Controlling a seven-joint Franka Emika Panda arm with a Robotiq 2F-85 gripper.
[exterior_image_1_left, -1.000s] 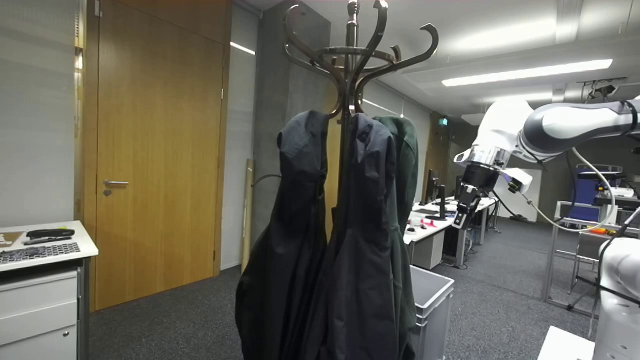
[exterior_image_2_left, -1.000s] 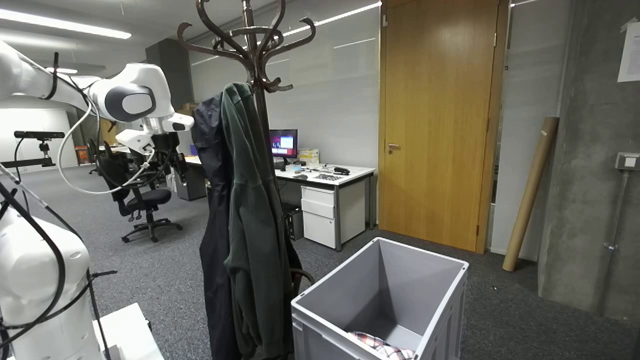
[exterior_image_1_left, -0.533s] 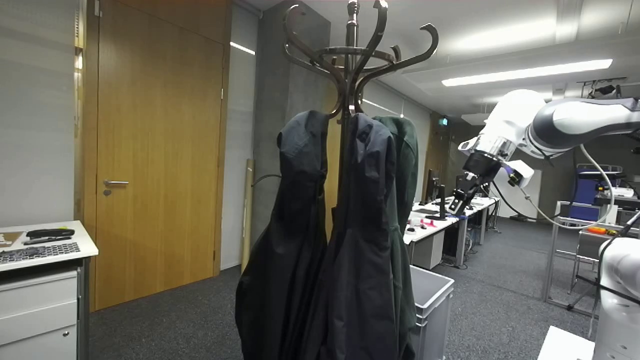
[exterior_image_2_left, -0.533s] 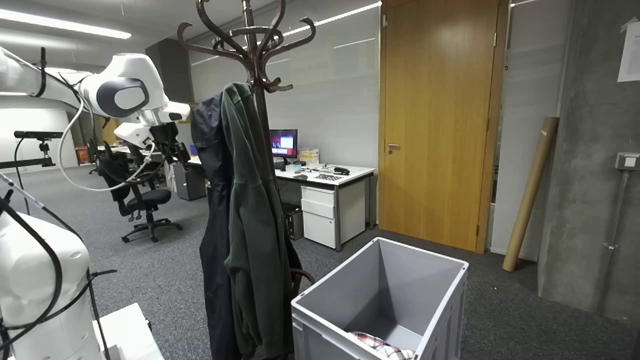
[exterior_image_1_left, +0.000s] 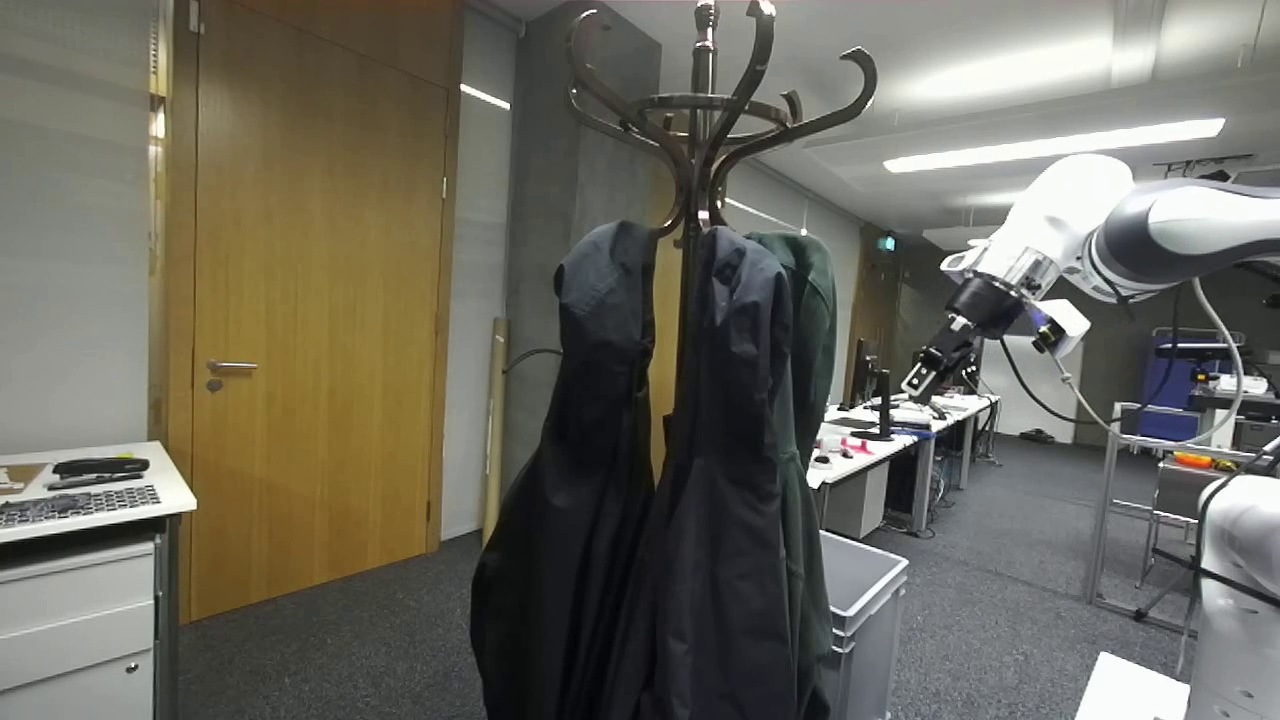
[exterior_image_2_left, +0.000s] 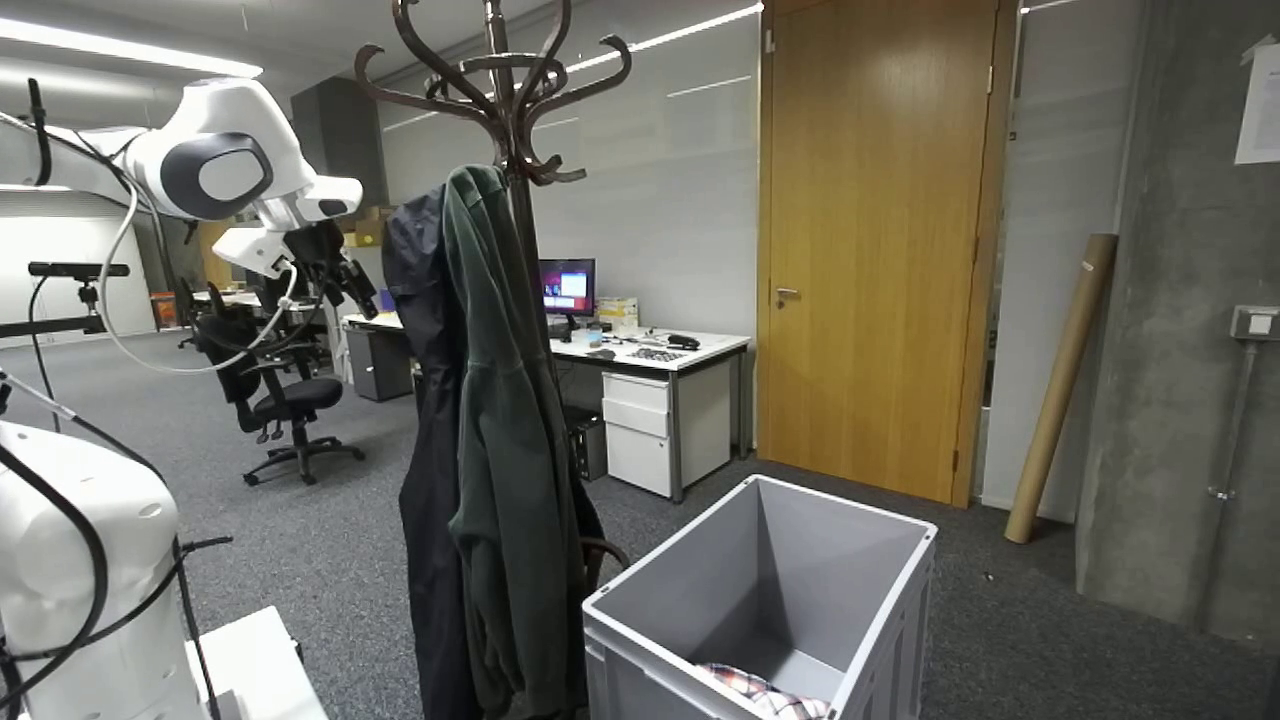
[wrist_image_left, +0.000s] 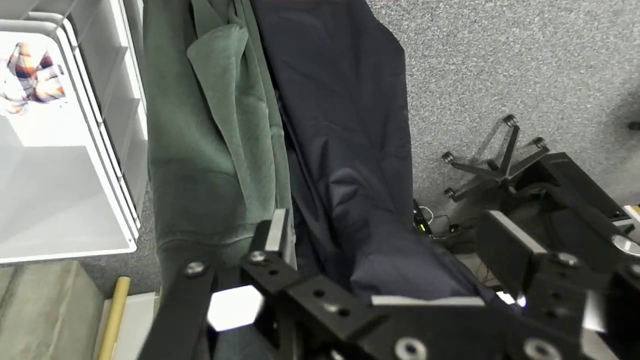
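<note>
Wrist view: the gripper (wrist_image_left: 392, 225) stands spread wide near a navy jacket (wrist_image_left: 345, 125).
Left of that hangs a green jacket (wrist_image_left: 205, 150).

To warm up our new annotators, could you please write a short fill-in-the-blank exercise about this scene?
1. The end effector is ____ rather than shut.
2. In the wrist view, the garment nearest the gray crate is colored ____.
3. The checked cloth lies ____, not outside, the gray crate.

Missing words: open; green; inside.
</note>
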